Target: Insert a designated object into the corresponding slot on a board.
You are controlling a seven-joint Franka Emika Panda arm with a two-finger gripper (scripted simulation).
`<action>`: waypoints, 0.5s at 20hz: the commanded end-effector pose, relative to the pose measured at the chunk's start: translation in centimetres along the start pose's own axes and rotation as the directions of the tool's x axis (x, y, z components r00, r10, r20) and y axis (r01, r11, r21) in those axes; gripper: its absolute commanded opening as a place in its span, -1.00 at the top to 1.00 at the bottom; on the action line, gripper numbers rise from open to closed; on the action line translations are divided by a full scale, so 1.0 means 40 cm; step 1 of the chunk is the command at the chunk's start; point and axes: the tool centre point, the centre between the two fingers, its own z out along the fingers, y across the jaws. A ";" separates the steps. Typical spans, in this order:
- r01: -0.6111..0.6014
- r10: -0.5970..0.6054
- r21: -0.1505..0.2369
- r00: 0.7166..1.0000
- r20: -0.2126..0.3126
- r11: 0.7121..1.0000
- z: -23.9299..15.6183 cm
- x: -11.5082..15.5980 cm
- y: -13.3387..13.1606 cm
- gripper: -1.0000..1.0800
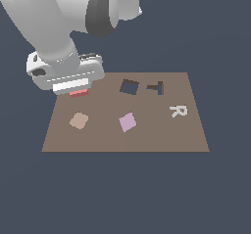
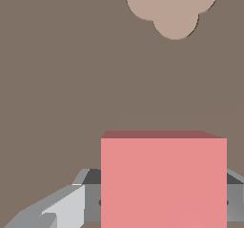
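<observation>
The salmon-red square block (image 1: 79,93) shows just under my gripper (image 1: 78,88) at the far corner of the brown board (image 1: 162,135), on the exterior view's left. In the wrist view the block (image 2: 163,174) fills the space between my gripper's (image 2: 163,203) grey fingers (image 2: 71,205), which press against both its sides. It sits at or just above the board's surface (image 2: 71,79). The dark square slot (image 1: 129,86), slightly rotated, lies at the board's far edge, apart from the block, toward the exterior view's right.
A dark T-shaped cutout (image 1: 156,87) lies beside the slot. A white letter R (image 1: 178,111), a lilac diamond-turned square (image 1: 127,122) and a tan blob-shaped piece (image 1: 78,120) lie on the board. The tan piece also shows in the wrist view (image 2: 172,7).
</observation>
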 end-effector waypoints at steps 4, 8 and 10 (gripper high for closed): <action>-0.053 0.053 0.000 0.999 -0.001 0.999 -0.003 -0.004 -0.047 1.00; -0.110 0.110 0.000 0.994 -0.001 0.994 -0.004 -0.007 -0.096 1.00; -0.144 0.144 0.000 0.990 -0.001 0.990 -0.006 -0.007 -0.125 1.00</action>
